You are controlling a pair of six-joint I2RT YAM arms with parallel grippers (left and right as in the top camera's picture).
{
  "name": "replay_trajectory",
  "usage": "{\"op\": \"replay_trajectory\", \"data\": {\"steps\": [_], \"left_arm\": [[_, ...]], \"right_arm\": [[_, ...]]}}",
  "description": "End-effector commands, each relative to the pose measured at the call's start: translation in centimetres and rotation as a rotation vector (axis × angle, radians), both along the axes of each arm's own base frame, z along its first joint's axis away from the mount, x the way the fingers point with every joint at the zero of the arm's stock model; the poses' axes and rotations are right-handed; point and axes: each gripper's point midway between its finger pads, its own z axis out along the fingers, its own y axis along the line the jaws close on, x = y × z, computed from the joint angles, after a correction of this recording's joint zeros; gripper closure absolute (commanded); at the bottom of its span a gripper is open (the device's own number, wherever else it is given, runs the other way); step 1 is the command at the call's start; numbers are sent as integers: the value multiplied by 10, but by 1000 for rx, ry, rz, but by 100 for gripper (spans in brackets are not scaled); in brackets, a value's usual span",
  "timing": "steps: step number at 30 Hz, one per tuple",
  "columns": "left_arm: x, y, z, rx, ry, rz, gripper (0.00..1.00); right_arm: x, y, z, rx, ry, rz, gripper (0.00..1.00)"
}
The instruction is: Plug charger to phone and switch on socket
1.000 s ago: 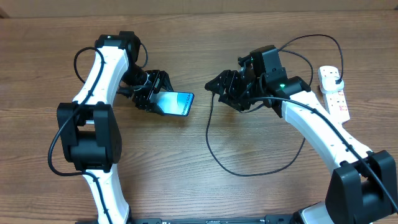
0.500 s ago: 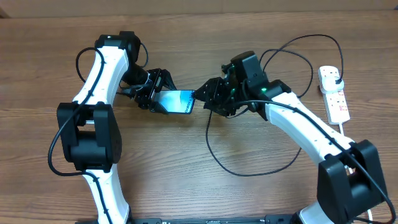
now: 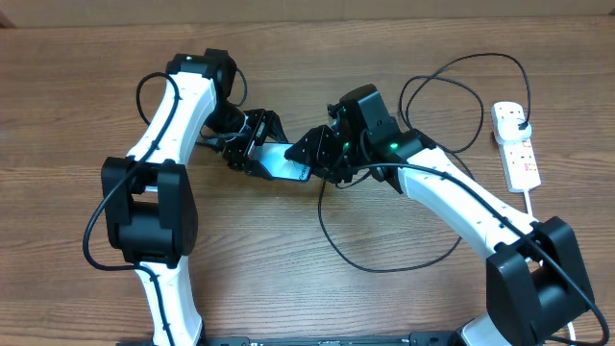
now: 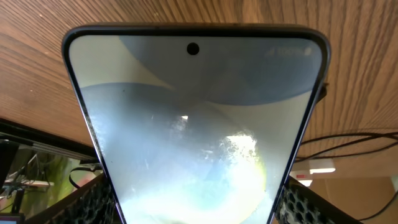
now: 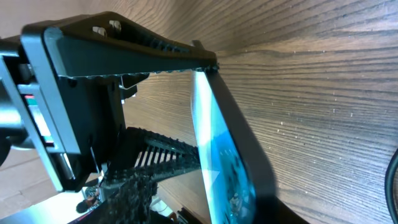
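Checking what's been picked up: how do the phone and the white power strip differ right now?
The phone is held tilted in the left gripper; the power strip lies flat on the table, with no gripper on it. The phone has dark edges and a lit pale-blue screen; the power strip is white with red marks. Both are slim oblongs.

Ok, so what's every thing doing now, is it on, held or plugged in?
phone: screen lit, held tilted.
left gripper: shut on the phone.
right gripper: at the phone's end; part open; opening or closing unclear.
charger: plug in the socket, tip hidden.
socket: switch too small to tell.
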Motion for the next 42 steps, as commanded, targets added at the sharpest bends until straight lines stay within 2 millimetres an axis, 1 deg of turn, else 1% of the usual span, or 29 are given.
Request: {"op": "replay_trajectory", "data": {"steps": [1,5,9,15,19,28,31,42], "left_arm": [[6,-7,12,-46,-15,14,41],[6,-11,15,-71,-12,17,41],[6,-11,15,-72,-15,17,41],[6,-14,18,-98,-11,20,40],[6,-15,20,-110,-12,19,40],[6,-17,21,-124,-10,22,40],[6,-17,21,-124,-10,22,39],[6,-17,21,-124,-10,22,38]], "right_arm": [[-1,1,-3,-19,-13,-6,55],[-2,3,-6,-44,-25,-11,59],[-3,5,-8,-63,-43,-7,65],[-1,4,-10,-86,-59,-19,70],[1,3,-11,-92,-64,-25,76],[2,4,-10,-89,-70,-27,81],[2,4,-10,-88,-70,-26,84],[2,4,-9,-86,-73,-27,87]]}}
